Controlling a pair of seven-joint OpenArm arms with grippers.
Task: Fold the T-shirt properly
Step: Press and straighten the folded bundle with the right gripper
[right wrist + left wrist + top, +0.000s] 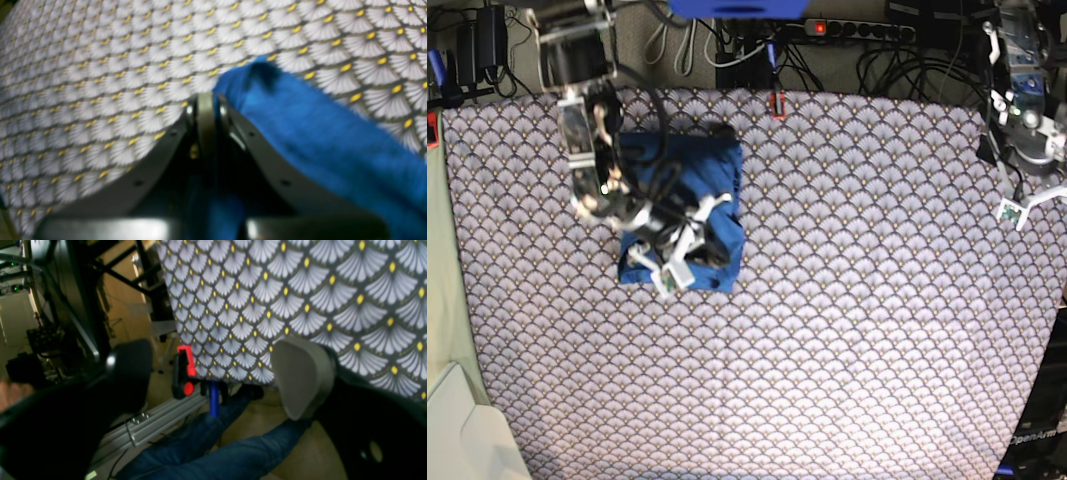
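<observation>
- The T-shirt (689, 205) lies folded into a small blue rectangle in the upper left of the base view, on the scallop-patterned table cloth (827, 300).
- The right gripper (672, 272) is down at the shirt's lower edge, its arm stretched over the blue fabric from the top left corner.
- In the right wrist view that gripper's (206, 100) jaws are pressed together with no gap between them. Blue cloth (317, 133) lies against their right side and shows again beneath them at the bottom of the frame, but I cannot tell whether any of it is actually pinched.
- The left gripper (1025, 205) hangs at the right edge of the base view, well apart from the shirt.
- In the left wrist view its (213, 373) jaws stand wide apart with nothing between them, over the edge of the patterned cloth (300, 290).
- Past that edge, in the lower middle of the left wrist view, a red-and-black clamp (183, 371) grips the table edge, and a person's legs in blue jeans (213, 453) show below.
- No container is in sight in any view.
</observation>
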